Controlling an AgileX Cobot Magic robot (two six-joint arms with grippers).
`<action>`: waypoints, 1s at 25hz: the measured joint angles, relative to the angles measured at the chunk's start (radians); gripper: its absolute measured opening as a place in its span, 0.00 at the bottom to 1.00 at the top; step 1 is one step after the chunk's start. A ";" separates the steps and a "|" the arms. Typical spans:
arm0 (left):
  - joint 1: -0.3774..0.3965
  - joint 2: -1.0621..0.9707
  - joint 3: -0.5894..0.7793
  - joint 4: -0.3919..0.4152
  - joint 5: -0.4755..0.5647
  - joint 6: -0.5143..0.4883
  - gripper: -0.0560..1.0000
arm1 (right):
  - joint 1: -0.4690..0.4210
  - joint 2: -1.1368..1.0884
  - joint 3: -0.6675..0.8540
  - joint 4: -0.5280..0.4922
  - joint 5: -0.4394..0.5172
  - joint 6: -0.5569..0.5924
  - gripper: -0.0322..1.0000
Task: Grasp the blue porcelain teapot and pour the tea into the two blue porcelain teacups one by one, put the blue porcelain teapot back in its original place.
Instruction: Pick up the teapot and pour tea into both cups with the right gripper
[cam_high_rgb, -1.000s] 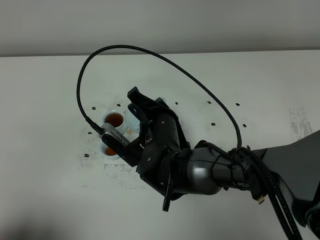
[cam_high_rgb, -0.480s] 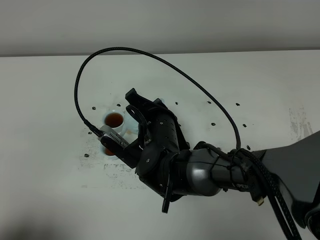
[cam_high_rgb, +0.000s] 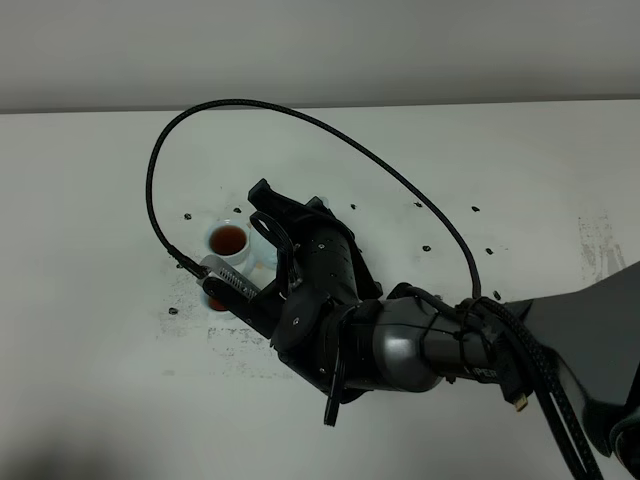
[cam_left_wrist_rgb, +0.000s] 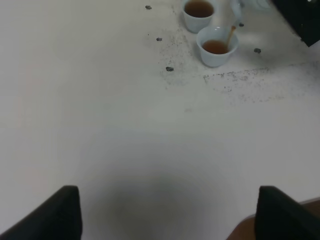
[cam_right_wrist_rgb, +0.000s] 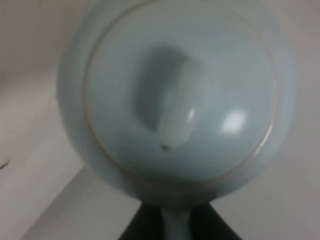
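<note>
Teapot (cam_right_wrist_rgb: 175, 110): clenched at the handle by the right end effector (cam_right_wrist_rgb: 175, 225), hung above the worktop (cam_high_rgb: 100, 200) just beside the two cups. Not set down anywhere. Judged tipped, going by the pour.

Since a second ago: held almost still in the high view, wrist and all. Covered more of the near cup (cam_left_wrist_rgb: 216, 47), down to a sliver from above. Left the far cup (cam_high_rgb: 228, 240) in plain sight, brown with tea, unmoved. Dragged the cable loop (cam_high_rgb: 300, 115) along a little. Judged as a fine trim of the spout over the near cup rather than a new step. Far cup filled, near cup being filled, return of the pot to its place not yet begun.

From the high view: saw almost nothing of the pot, hidden under the right arm. Could not tell tilt or spout from there.

From the left wrist view: caught something absent elsewhere, a thin brown stream (cam_left_wrist_rgb: 230, 34) falling into the near cup. Tea already in both cups, with dark specks (cam_left_wrist_rgb: 170, 69) on the worktop beside them. Also showed the left end effector (cam_left_wrist_rgb: 165, 215) released, fingers spread wide at the frame's corners, holding nothing, well apart from the cups.

From the right wrist view: filled with lid and knob, blurred, the handle pinched between dark jaws. Showed neither cups nor stream.
</note>
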 joint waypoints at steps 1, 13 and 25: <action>0.000 0.000 0.000 0.000 0.000 0.001 0.69 | 0.000 0.000 0.000 0.000 0.000 0.000 0.07; 0.000 0.000 0.000 0.000 0.000 0.000 0.69 | 0.000 0.000 0.000 0.000 0.000 -0.021 0.07; 0.000 0.000 0.000 0.000 0.000 0.000 0.69 | 0.000 0.000 0.000 0.000 -0.005 -0.029 0.07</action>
